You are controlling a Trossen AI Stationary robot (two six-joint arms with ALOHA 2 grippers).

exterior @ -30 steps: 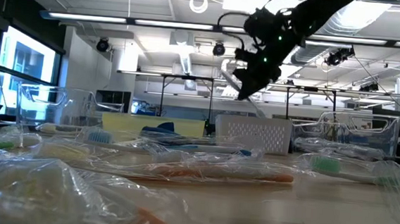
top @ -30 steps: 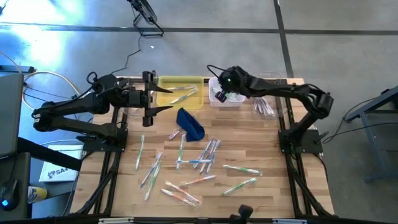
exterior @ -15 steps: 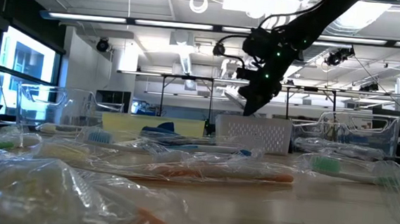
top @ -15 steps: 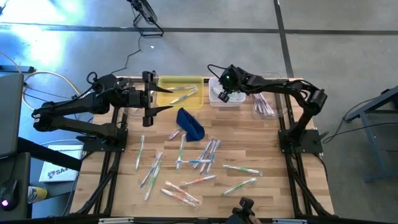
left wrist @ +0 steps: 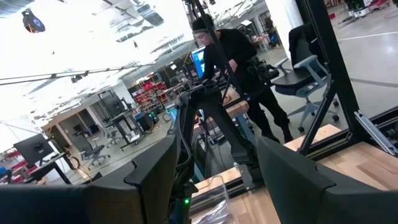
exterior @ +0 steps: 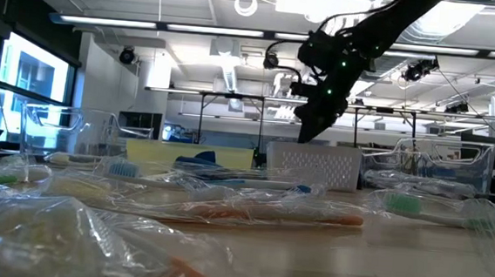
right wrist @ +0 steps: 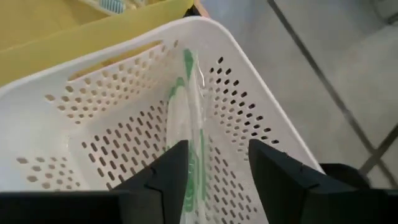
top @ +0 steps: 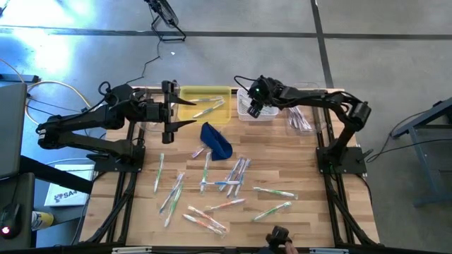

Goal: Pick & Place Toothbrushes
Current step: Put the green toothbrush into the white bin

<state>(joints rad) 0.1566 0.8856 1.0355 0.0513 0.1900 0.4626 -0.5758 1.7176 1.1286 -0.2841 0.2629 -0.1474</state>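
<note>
Right gripper (right wrist: 211, 171), fingers spread, hangs over white basket (right wrist: 261, 118), green toothbrush (right wrist: 189, 124) lying lengthwise straight ahead between them; left gripper (top: 176, 113) waits spread.

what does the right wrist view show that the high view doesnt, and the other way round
Only the right wrist view shows a green wrapped toothbrush lying in the white basket, between the right gripper's open fingers.

Only the high view shows the left gripper waiting open at the table's back left, the loose toothbrushes scattered on the table, the blue pouch and the clear bin.

Both show the right gripper over the white basket and the yellow tray beside it.
</note>
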